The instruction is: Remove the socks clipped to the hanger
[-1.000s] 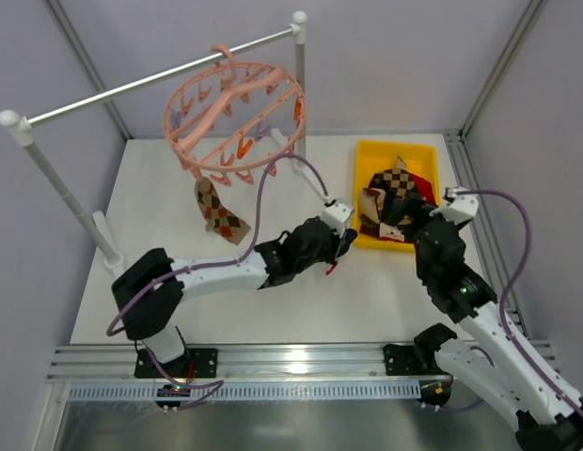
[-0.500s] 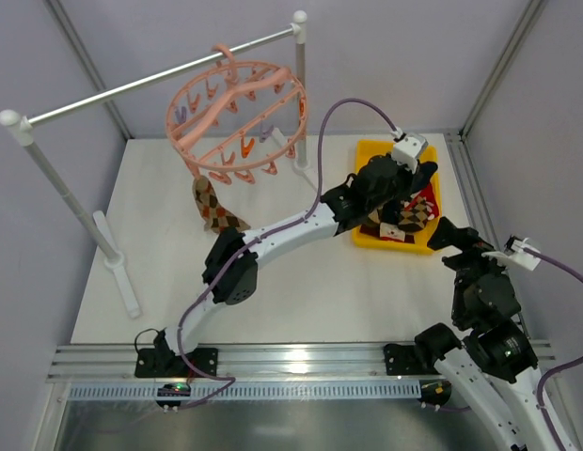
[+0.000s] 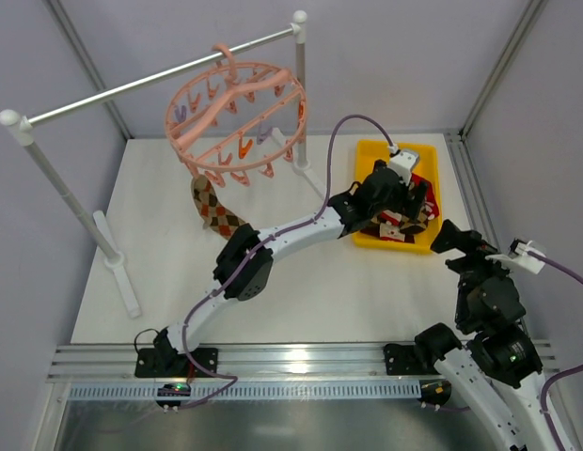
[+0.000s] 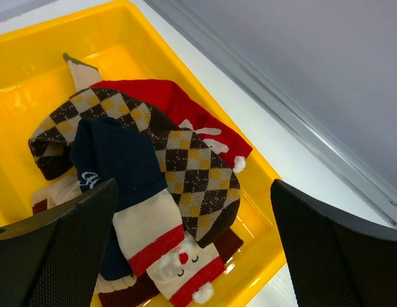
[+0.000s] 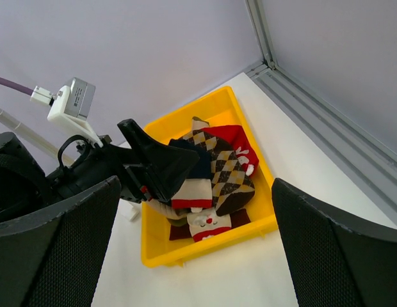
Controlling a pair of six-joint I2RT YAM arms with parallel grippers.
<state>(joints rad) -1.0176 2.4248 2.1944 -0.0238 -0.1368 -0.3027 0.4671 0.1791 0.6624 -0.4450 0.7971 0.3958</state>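
Gaping empty, the left claw [image 4: 193, 192] hangs just above the socks [image 4: 125, 157] piled in the yellow bin [image 4: 32, 70].

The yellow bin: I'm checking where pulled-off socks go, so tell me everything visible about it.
The yellow bin is a shallow rectangular tray, glossy plastic by its look, with upright walls and rounded corners. It sits flat on the white table, at its back right. A pile of socks lies inside, argyle, red, navy and Santa-patterned. The open left end effector hangs over it.
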